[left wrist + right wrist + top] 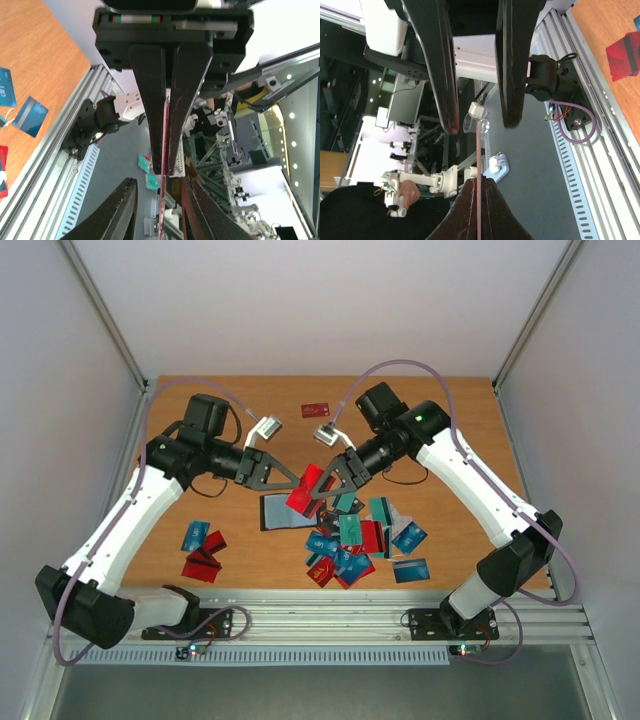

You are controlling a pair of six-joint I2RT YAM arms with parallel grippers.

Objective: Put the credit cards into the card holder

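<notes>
Credit cards [350, 540] mostly lie loose on the desk [474, 408], so I judge the job barely begun. The main heap sits near my right arm, a smaller bunch [203, 548] lies well apart near my left arm, and a stray card [317, 410] rests alone at the far side. The card holder [277, 511] lies flat on the desk just beside the heap, below where my two pincers meet. From above I cannot tell whether any card is inside it.

One red card [301, 492] is up off the desk. My right pincer is clamped narrow on it, the card standing edge-on between the fingers. My left pincer is partly open, its fingers on either side of the same card and, as far as the wrist views show, not touching it. At best one card is on its way. It is not yet in the holder, and all the others on the desk are left to pick up and slip in.
</notes>
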